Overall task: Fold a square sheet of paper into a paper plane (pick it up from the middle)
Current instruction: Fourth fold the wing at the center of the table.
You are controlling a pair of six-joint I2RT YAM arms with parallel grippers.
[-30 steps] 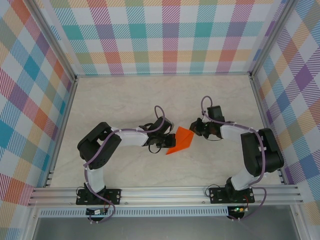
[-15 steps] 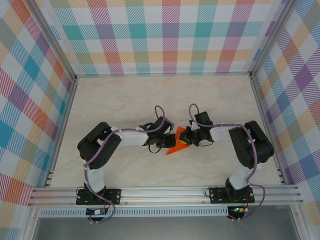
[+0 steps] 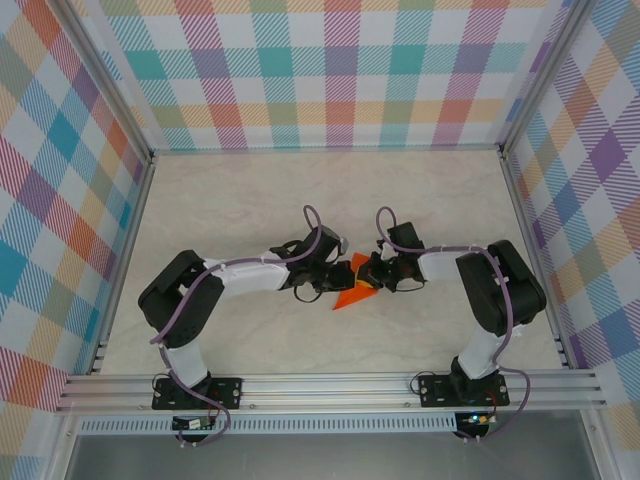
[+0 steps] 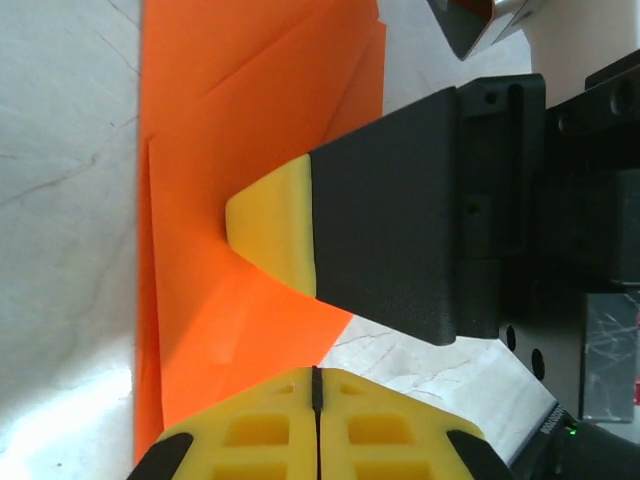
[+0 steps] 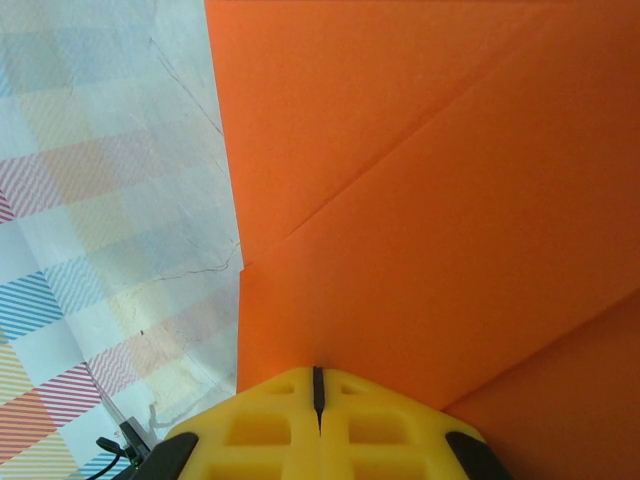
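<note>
Since a second ago the right gripper (image 3: 373,272) has slid left onto the paper (image 3: 350,293), which lies folded at the middle of the table (image 3: 230,200), its fingers closed, tips on the sheet, while the left gripper (image 3: 328,285), likewise closed, touches the paper's left side.

A robot lab cell: checkered walls (image 3: 340,70), aluminium frame rails (image 3: 330,385).
</note>
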